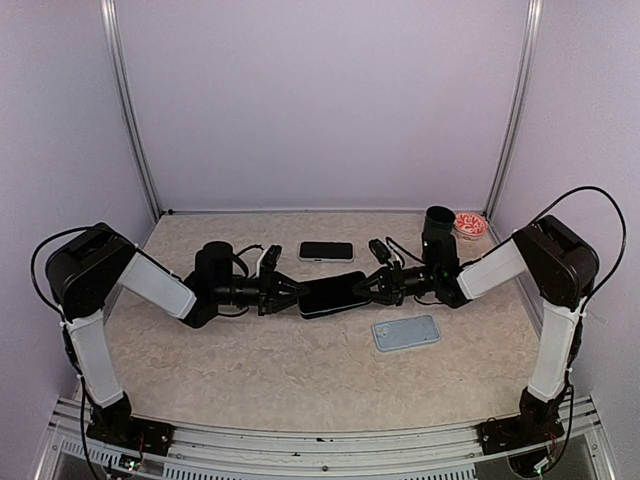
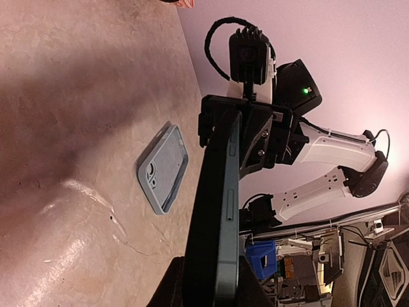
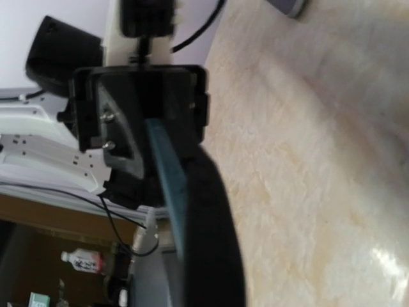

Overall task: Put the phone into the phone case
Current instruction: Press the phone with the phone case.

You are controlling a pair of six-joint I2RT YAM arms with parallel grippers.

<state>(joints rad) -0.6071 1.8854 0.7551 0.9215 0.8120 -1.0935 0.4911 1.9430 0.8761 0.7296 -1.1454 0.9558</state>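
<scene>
Both arms meet over mid-worktop, w/ the phone strung between them, off the surface. Left gripper is clamped on the phone's left end. Right gripper is closed on the right end, as far as the wrist views show. The phone's long axis runs approx left-right, gripper to gripper. In the left wrist view it's edge-on, side buttons showing.

Phone case, light blue, lies flat on the worktop toward the near-right, just beside the right gripper and apart from the phone. It looks open side up, camera cut-out visible. Its long axis is also roughly left-right, so phone and case are near parallel, which is handy.

The case sits nearer-right of the phone, so the right arm is closer. Judging from here, the phone needs to go down and toward the near edge, laid flat over the case.

A second phone lies behind, nearer the far edge, and a red-white bowl is in the far-right corner. Neither's in play.
</scene>
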